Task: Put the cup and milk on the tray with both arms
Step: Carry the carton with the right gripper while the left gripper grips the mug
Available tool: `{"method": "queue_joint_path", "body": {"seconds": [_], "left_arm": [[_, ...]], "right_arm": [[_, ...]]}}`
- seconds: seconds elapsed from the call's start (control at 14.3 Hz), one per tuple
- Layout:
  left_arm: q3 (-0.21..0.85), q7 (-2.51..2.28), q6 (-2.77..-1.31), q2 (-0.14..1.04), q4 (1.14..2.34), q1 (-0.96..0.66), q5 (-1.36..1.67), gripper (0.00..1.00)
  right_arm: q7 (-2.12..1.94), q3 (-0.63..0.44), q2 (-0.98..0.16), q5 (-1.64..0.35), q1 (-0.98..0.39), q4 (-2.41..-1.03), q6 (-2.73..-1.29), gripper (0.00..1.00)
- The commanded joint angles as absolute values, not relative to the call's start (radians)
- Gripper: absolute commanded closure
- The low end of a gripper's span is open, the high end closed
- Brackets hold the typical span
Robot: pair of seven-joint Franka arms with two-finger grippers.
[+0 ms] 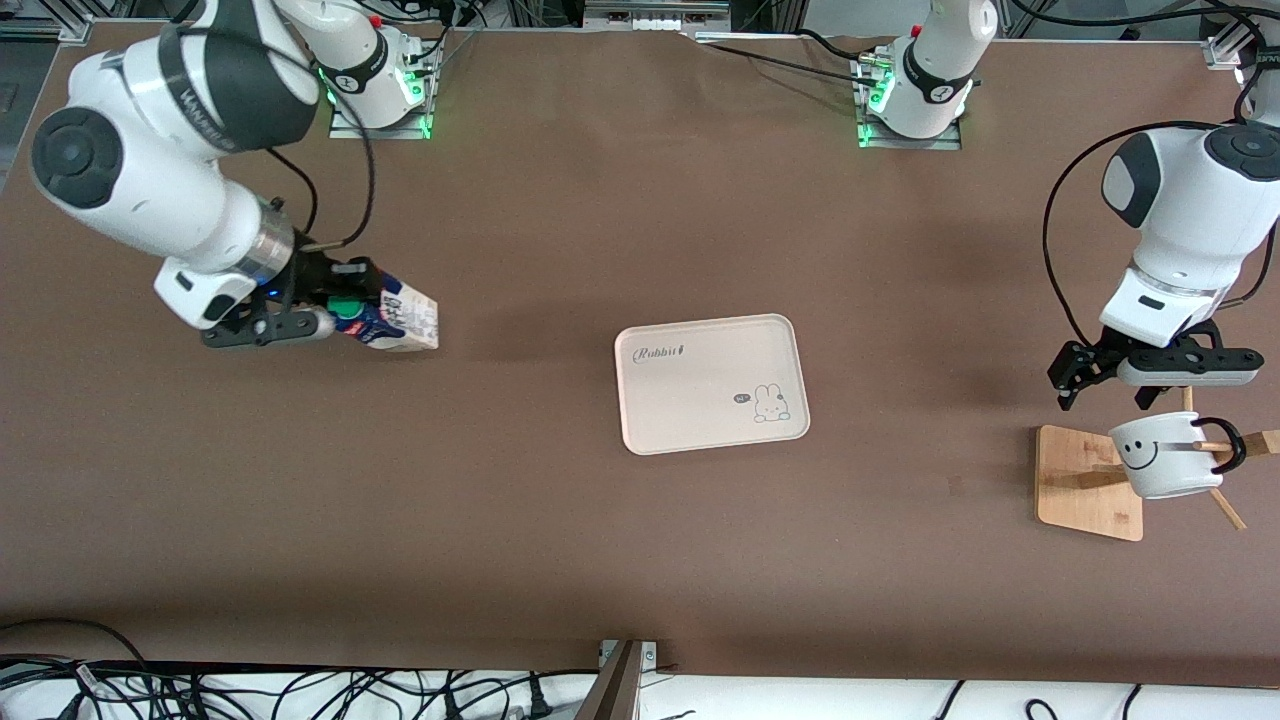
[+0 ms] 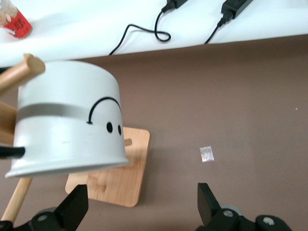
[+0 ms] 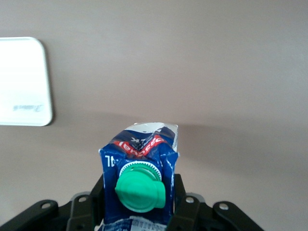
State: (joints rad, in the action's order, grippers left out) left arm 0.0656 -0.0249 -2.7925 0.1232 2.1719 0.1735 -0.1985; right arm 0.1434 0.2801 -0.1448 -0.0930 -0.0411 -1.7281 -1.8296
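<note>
Brown matting covers the surface (image 1: 560,220), with both arm bases mounted along its edge farthest from the front camera.

1. Tray (image 1: 710,383): cream, rounded-rectangle, lying flat near the middle of the surface. It carries "Rabbit" lettering and a small rabbit drawing. Nothing rests on it.

2. Milk (image 1: 392,322): blue carton with a green cap, located toward the right arm's end of the surface, well apart from the tray. The carton is tilted over, its cap end toward the arm's wrist.

3. Right tool (image 1: 335,310): clenched on the milk. In the right wrist view the black fingers (image 3: 185,204) press both sides of the carton just below the cap.

4. Cup (image 1: 1165,455): white mug with a smiley face, hanging by its black handle on a peg of a wooden stand (image 1: 1085,480) at the left arm's end of the surface, well apart from the tray.

5. Left tool (image 1: 1150,375): released, jaws spread wide, hovering just above the cup without touching it.
</note>
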Motion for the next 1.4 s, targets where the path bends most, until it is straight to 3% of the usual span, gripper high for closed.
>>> {"method": "queue_joint_path", "body": {"seconds": [0.0,0.35,0.63,1.12,1.33], "left_arm": [[0.057,-0.028,-2.867,0.152,2.148,0.173,-0.235,0.0],[0.037,-0.028,-2.933,0.173,2.149,0.175,-0.267,0.0],[0.023,-0.028,-2.936,0.169,2.149,0.187,-0.336,0.0],[0.025,-0.025,-2.936,0.152,2.151,0.209,-0.468,0.0],[0.025,-0.026,-2.936,0.152,2.149,0.209,-0.465,0.0]], "right_arm": [[0.141,0.366,-0.138,-0.094,-0.038,-1.68,-1.853,0.43],[0.363,0.4,-0.185,0.013,-0.199,-1.675,-1.992,0.43],[0.578,0.399,-0.285,0.144,-0.349,-1.599,-2.011,0.44],[0.773,0.394,-0.419,0.17,-0.483,-1.467,-2.025,0.44],[0.84,0.396,-0.462,0.187,-0.509,-1.44,-2.094,0.44]]}}
